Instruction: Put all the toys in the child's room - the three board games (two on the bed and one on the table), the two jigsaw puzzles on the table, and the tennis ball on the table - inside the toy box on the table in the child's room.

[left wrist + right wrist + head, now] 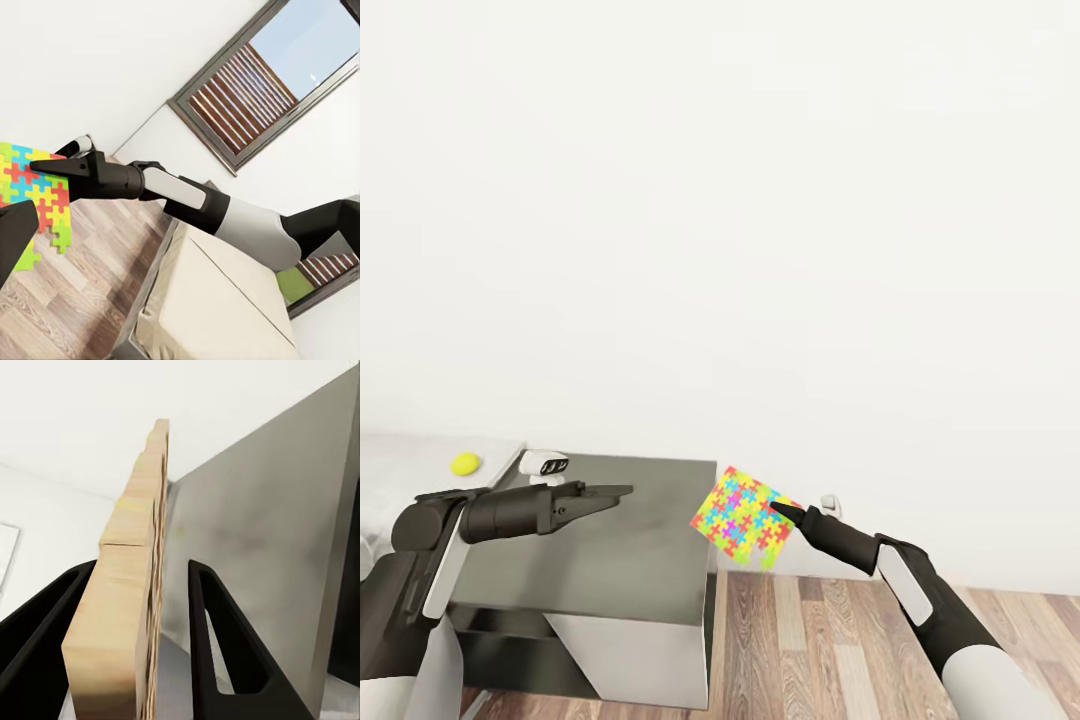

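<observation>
A multicoloured jigsaw puzzle (745,515) hangs tilted in the air just off the right edge of a dark grey table (610,570), with my right gripper (778,510) shut on its right edge. In the right wrist view the puzzle's pale wooden edge (127,585) stands between the two black fingers (217,645). The left wrist view catches the puzzle (34,195) with the right arm behind it. My left gripper (615,492) hovers over the table's left part, open and holding nothing. A yellow tennis ball (465,463) lies on a pale surface at far left. The toy box and board games are out of view.
A small white camera (545,464) sits on my left arm's wrist. A white wall fills the background, with my right wrist's camera low in front of it. Wood flooring (840,640) lies to the right. A beige bed (217,307) and a slatted window (247,82) appear in the left wrist view.
</observation>
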Motion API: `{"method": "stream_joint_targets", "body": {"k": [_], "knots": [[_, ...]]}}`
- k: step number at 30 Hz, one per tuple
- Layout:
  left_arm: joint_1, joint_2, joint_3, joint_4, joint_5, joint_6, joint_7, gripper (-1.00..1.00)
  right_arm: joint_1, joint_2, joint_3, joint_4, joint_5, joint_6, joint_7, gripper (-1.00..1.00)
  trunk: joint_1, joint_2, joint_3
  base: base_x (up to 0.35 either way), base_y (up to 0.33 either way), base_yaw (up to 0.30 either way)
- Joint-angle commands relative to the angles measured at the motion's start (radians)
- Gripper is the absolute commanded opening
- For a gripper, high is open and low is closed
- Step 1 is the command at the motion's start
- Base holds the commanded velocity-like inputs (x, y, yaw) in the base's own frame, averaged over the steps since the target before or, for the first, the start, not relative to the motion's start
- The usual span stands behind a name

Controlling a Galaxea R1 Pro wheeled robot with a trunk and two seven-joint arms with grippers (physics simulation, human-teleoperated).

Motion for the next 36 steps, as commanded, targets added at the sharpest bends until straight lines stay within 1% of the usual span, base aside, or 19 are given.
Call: {"method": "stream_joint_targets", "body": {"k": [1, 9, 13, 20, 36], "knots": [[-0.001, 0.000, -0.001, 0.000, -0.001, 0.011, -0.004, 1.00, -0.001, -0.002, 0.002, 0.000, -0.009, 0.006, 0.001, -1.00, -0.003, 0.006, 0.003, 0.000, 0.000, 0.000], [-0.001, 0.001, 0.000, 0.000, -0.001, 0.011, -0.003, 1.00, -0.001, -0.007, 0.002, 0.001, -0.009, -0.010, 0.017, -1.00, -0.034, 0.062, 0.042, 0.000, 0.000, 0.000], [-0.001, 0.000, 0.007, 0.000, -0.003, 0.011, -0.003, 1.00, -0.001, -0.011, 0.002, 0.002, -0.009, -0.013, 0.032, -1.00, -0.049, 0.090, 0.061, 0.000, 0.000, 0.000], [-0.001, 0.000, 0.009, 0.000, -0.004, 0.011, -0.003, 1.00, -0.001, -0.012, 0.002, 0.002, -0.009, -0.013, 0.035, -1.00, -0.076, 0.139, 0.091, 0.000, 0.000, 0.000], [-0.001, 0.000, 0.010, 0.000, -0.004, 0.011, -0.002, 1.00, -0.001, -0.018, 0.002, 0.002, -0.010, -0.013, 0.034, -1.00, -0.076, 0.139, 0.091, 0.000, 0.000, 0.000]]}}
